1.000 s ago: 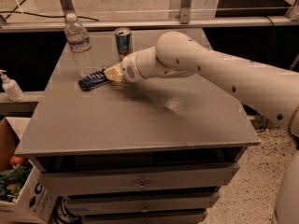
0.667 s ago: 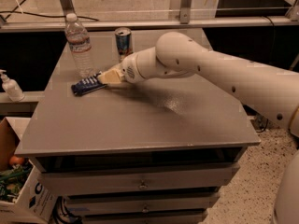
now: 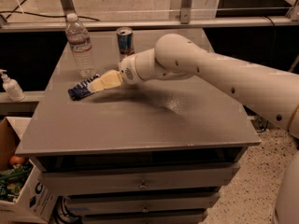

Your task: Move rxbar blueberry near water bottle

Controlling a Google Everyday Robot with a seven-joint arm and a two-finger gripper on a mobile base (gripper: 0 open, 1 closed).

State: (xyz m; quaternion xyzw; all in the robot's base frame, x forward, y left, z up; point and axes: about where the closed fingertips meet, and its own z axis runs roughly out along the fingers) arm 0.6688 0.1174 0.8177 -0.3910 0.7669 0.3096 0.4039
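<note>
Snack bar (image 3: 79, 90): left-centre of frame, on the grey table (image 3: 140, 122), just below the water bottle (image 3: 80, 45). Gripper (image 3: 97, 84): open at the bar's right end. Drink can (image 3: 124, 40): upper centre.

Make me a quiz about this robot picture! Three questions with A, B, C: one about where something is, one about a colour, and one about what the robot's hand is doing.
1. Where is the rxbar blueberry?
A. On the floor
B. At the left part of the table, just in front of the water bottle
C. At the table's right edge

2. What colour is the water bottle's cap?
A. White
B. Green
C. Black

3. What is the gripper doing?
A. It is open at the rxbar blueberry
B. It is wide open, high in the air
C. It is out of the picture

Answers:
1. B, because the dark blue bar shows close in front of the bottle's base.
2. A, because the cap on top of the clear bottle is white.
3. A, because the bar lies at the open gripper's tip, low over the table.
</note>
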